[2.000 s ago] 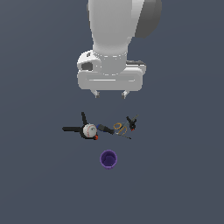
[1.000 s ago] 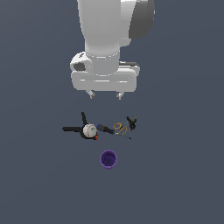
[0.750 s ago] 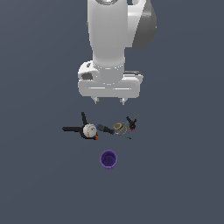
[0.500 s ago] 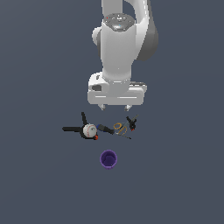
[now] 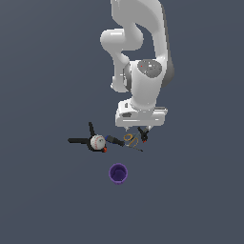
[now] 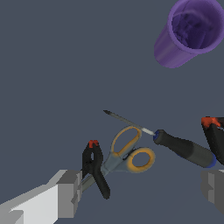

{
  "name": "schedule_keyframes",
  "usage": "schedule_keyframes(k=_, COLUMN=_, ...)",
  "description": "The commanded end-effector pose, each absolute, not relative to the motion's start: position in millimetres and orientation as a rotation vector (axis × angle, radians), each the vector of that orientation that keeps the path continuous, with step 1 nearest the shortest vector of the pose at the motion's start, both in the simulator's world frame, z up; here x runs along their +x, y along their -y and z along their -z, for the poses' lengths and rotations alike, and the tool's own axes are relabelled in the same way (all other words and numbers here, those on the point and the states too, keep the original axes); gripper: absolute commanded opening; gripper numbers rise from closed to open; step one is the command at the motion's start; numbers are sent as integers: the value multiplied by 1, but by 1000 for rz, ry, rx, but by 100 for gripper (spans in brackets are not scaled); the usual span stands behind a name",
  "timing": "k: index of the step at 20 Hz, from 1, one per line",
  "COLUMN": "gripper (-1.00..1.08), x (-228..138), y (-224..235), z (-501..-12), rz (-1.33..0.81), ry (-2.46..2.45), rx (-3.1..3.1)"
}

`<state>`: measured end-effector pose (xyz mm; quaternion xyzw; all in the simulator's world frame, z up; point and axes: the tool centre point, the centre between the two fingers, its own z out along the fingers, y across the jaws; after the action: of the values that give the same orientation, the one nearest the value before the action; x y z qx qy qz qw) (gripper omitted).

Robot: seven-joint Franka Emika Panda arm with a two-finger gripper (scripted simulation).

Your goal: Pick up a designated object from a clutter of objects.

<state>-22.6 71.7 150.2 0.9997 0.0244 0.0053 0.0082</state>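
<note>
A smooth, glossy white shell is seen on the robot arm point(image 5: 143, 71), with matt grey blocks for the gripper fingers point(image 6: 70, 194). The tiny spring clamp point(image 6: 95, 168) is rendered in matt black plastic with red-orange tips. The scissors point(image 6: 127, 155) are shown with smooth yellow plastic handle loops and dull grey metal. The screwdriver point(image 6: 166, 142) has a thin metal shaft and a dark, slightly shiny handle. The purple cup point(image 6: 190, 33) looks like smooth plastic. The baseball point(image 5: 97, 142) appears matt white. The floor point(image 5: 47, 71) is a flat, matt grey-blue.
</note>
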Motion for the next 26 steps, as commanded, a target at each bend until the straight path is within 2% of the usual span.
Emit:
schedule_keyframes(k=1, gripper=100, x=-33, y=-85, z=-128, rz=-14, ry=-106, rx=3125)
schedule_keyframes(k=12, gripper=100, x=-66, y=-119, z=-74, rz=-2, ry=-185, rx=3134)
schedule_keyframes(k=26, gripper=100, x=-71, y=-122, z=-53, rz=1, ry=-193, rx=3135)
